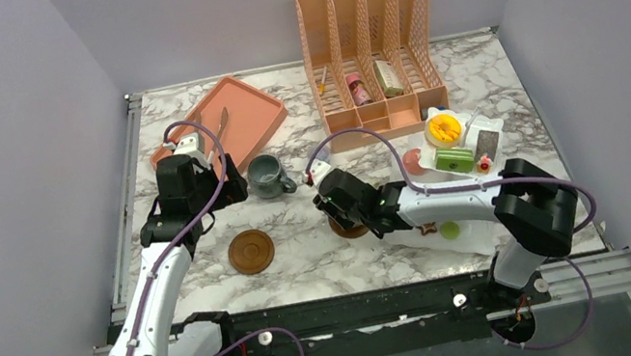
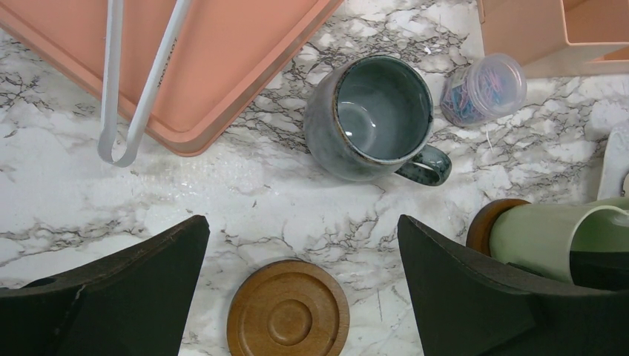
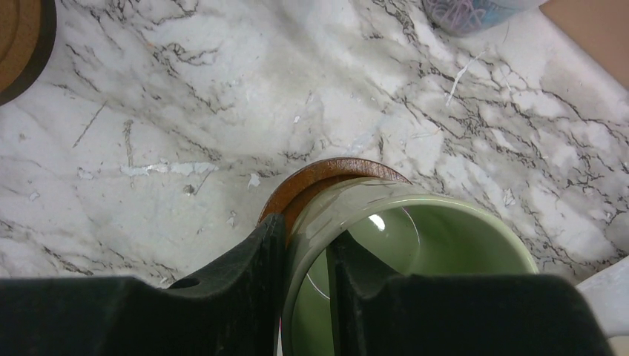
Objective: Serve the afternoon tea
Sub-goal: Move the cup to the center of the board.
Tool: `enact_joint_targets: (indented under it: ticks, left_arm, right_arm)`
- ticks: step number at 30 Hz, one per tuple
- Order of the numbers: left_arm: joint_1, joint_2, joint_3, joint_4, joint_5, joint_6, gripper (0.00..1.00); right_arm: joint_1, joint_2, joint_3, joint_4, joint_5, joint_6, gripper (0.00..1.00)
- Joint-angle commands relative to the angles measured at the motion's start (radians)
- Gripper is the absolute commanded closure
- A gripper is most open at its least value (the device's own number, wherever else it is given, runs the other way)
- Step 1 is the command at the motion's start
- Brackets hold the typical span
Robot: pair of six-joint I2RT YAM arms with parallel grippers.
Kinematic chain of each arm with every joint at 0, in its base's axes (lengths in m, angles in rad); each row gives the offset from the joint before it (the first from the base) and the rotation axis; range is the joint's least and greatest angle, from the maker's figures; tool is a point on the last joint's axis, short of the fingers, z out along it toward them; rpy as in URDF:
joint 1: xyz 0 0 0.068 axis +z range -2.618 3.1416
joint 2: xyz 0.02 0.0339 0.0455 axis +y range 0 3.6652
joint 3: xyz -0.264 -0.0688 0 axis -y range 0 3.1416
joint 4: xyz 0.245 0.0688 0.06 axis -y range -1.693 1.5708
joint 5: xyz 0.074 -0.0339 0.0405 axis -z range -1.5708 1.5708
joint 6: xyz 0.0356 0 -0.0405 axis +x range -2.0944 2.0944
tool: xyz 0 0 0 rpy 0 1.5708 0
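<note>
Ceramic is assumed for the pale green mug [image 3: 445, 245]: stiff, fairly heavy, slippery in its glaze, chippable at the rim. A hold on the wall just below the rim is judged sound. That is where the right gripper [image 3: 308, 237] is clamped, one finger inside and one outside. The mug is glossy, plain and empty. It is positioned over a brown coaster [image 3: 326, 174]; full seating cannot be confirmed. The left gripper [image 2: 303, 230] is spread wide and empty above the second coaster [image 2: 288, 311], near the grey-blue mug [image 2: 371, 111].
</note>
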Motion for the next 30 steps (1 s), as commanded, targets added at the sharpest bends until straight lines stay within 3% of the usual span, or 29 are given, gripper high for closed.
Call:
enact_joint_targets:
  ticks: [1, 14, 23, 30]
  left_arm:
    - [-0.006, -0.016, -0.010, 0.026, -0.024, 0.002, 0.03]
    - [-0.006, -0.004, -0.007, 0.026, -0.025, 0.003, 0.03]
    - [-0.006, -0.006, -0.009, 0.027, -0.028, 0.002, 0.03]
    - [-0.006, 0.003, -0.009, 0.026, -0.029, 0.000, 0.03]
  right_arm:
    - [-0.012, 0.038, 0.046, 0.024, -0.033, -0.039, 0.70]
    - [-0.012, -0.061, 0.043, -0.090, -0.179, 0.020, 0.70]
    - [-0.012, -0.046, 0.066, -0.087, -0.154, 0.019, 0.69]
    - [-0.012, -0.094, 0.126, -0.169, -0.115, 0.032, 0.62]
